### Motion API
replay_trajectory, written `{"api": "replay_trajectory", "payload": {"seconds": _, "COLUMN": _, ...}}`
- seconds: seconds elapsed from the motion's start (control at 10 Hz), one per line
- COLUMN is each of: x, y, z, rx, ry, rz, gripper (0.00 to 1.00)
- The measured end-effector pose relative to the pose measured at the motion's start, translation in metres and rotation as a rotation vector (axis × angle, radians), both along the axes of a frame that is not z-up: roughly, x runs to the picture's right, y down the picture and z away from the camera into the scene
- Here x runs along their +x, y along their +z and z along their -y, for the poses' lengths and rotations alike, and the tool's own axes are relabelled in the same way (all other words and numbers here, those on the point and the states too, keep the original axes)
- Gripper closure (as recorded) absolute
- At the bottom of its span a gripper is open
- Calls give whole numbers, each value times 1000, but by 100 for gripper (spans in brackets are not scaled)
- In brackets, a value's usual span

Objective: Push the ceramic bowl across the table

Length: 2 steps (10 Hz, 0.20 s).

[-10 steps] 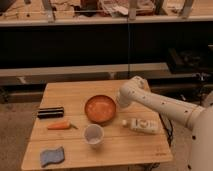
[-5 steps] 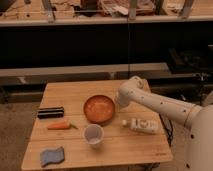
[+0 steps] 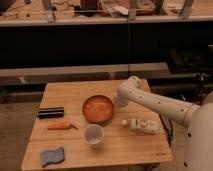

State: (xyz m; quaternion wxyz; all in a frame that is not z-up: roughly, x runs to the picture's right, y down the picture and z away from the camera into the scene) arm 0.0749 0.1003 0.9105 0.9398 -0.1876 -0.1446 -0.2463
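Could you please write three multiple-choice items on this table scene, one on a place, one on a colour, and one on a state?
1. Where is the gripper? A right of the ceramic bowl B over the sponge C off the table
2. The sponge is: A blue B red C white
3. The white bottle: A stands upright B lies on its side C sits in the bowl

Answers: 1 A, the arm ends at the bowl's right rim. 2 A, it looks blue. 3 B, it lies flat by the arm.
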Motion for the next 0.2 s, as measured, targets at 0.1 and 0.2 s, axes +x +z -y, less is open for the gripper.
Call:
{"api": "replay_trajectory", "payload": {"seconds": 0.1, "x": -3, "y": 1, "z": 0, "rx": 0, "ry": -4, "rz": 2, "gripper": 96}}
{"api": "replay_trajectory", "payload": {"seconds": 0.2, "x": -5, "y": 1, "z": 1, "rx": 0, "ry": -7, "rz": 3, "gripper": 96}}
